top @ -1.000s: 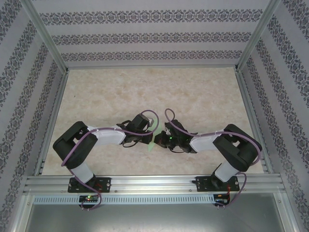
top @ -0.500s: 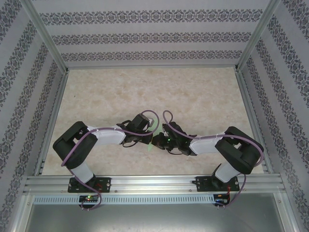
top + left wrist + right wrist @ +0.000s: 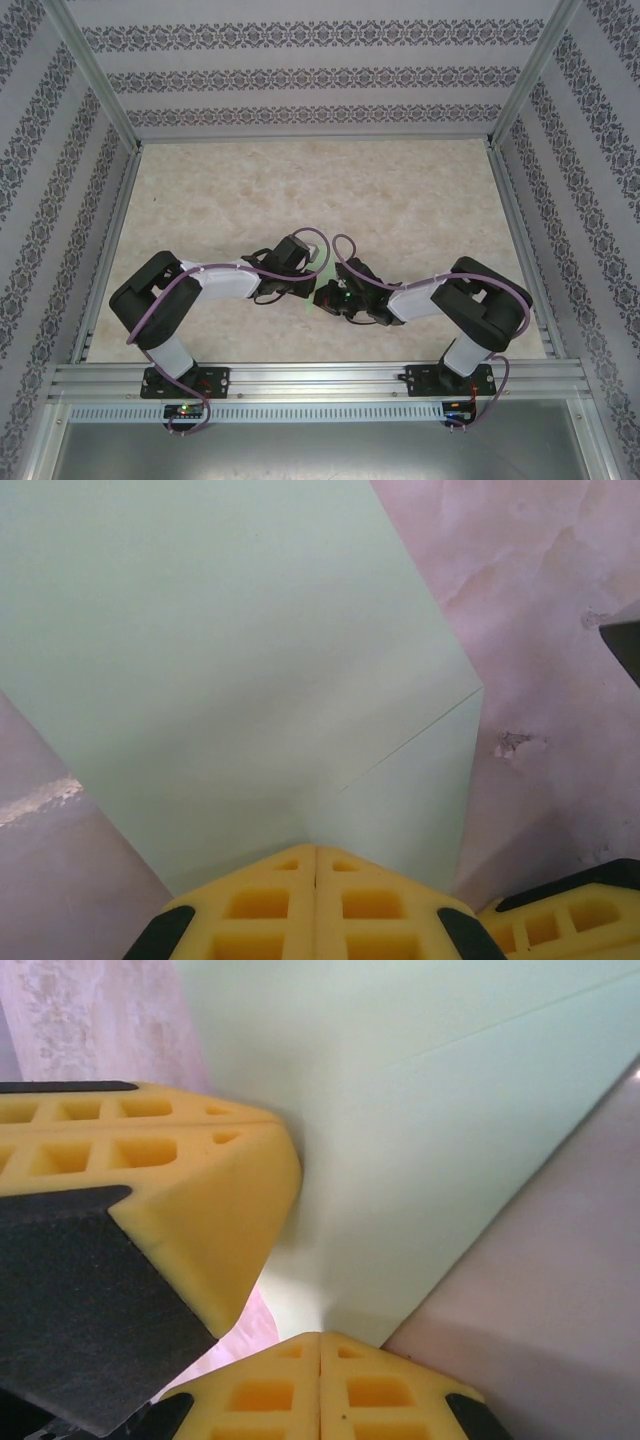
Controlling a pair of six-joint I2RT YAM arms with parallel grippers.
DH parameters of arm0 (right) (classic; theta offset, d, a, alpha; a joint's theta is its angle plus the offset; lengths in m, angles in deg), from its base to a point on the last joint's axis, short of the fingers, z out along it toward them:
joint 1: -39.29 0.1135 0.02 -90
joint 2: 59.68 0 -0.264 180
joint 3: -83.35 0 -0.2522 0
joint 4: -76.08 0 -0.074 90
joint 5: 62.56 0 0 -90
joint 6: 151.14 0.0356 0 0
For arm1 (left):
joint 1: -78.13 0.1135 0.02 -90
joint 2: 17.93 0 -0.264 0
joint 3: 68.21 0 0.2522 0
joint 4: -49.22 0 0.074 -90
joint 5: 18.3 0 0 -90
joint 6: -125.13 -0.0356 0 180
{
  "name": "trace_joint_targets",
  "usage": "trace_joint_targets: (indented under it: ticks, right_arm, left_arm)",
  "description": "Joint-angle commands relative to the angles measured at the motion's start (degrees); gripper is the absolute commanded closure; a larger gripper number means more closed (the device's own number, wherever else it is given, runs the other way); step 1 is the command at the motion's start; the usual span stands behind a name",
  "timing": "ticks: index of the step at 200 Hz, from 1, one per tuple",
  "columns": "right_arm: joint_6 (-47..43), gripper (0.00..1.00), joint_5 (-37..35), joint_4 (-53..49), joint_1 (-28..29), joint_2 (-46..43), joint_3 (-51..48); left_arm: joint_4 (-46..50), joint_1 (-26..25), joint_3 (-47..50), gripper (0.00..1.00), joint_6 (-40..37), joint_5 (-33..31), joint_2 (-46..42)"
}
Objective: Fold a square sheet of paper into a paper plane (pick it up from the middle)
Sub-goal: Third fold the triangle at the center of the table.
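Table: pale marbled top [image 3: 330, 190] inside patterned walls [image 3: 320, 75], seen from the top camera.
Arms: the left arm [image 3: 220, 282] and the right arm [image 3: 430, 298] both reach inward and meet at the near middle of the table, wrists almost touching.
Sheet of paper: the sheet of paper [image 3: 230, 650] is pale green and sits at the near centre, between the two wrists. From above just a thin green sliver shows under them.
Fold: a straight crease [image 3: 410, 740] runs from near the left pincer's tips out to the sheet's right corner, with a narrower panel below it.
Left gripper: the left gripper [image 3: 316, 848] has its yellow pads pressed flat together, with no gap. The sheet runs on beneath the tips, pressed down there.
Right gripper: the right gripper [image 3: 320, 1338] also has its pads closed tight together. A corner of the green sheet narrows down under the tips and is pressed down.
Spacing: one yellow finger [image 3: 560, 920] of the right gripper sits just beside the left one, at the sheet's near right edge.
Lift: none; the sheet lies flat on the table under the tips.
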Motion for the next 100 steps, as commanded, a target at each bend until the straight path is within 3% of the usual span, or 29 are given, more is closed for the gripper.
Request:
trace_joint_targets:
  ticks: [1, 39, 100]
  right_arm:
    - [-0.2, 0.93, -2.3, -1.2, 1.1, -2.9, -0.7]
    - [-0.4, 0.92, -2.6, -0.8, 4.3, -1.9, 1.6]
    - [1.7, 0.93, -2.3, 0.7, 4.3, 3.2, 0.6]
  left_arm:
    - [1.6, -0.1, -0.3, 0.94, -0.9, -0.8, -0.2]
    - [1.0, -0.1, 0.0, 0.94, -0.9, -0.7, 0.1]
    - [0.9, -0.1, 0.9, 0.93, -1.6, -0.8, -0.1]
